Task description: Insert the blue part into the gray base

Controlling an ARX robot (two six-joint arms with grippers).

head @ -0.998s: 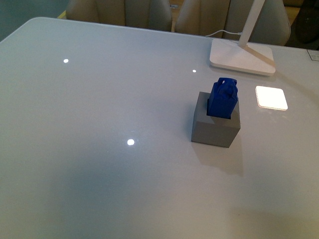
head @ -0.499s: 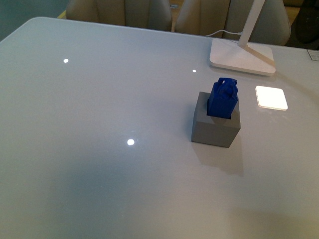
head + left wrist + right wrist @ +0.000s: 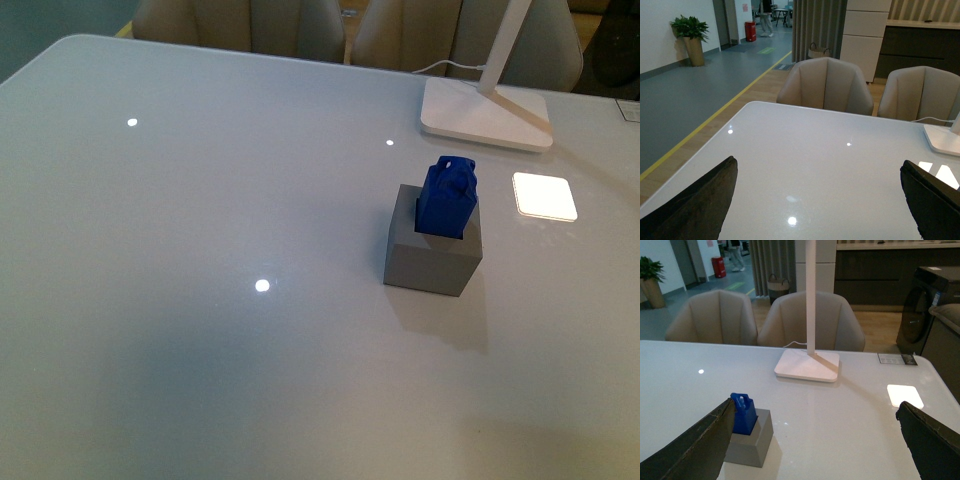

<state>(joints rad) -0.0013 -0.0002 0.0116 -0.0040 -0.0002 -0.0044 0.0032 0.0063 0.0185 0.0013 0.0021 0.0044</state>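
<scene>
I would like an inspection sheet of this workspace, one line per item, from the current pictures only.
Surface: glossy white table, with light reflections.
Job's things: blue part stands in the hole of the gray base, top sticking out.
Clutter: white lamp behind the base.
Grippers: left claw and right claw open, holding nothing, away from the part.
Cables: white lamp cord at the far edge.
Surroundings: beige chairs; potted plant by the wall.

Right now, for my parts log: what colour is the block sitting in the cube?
Dark blue part, clearest in the front view.
</scene>
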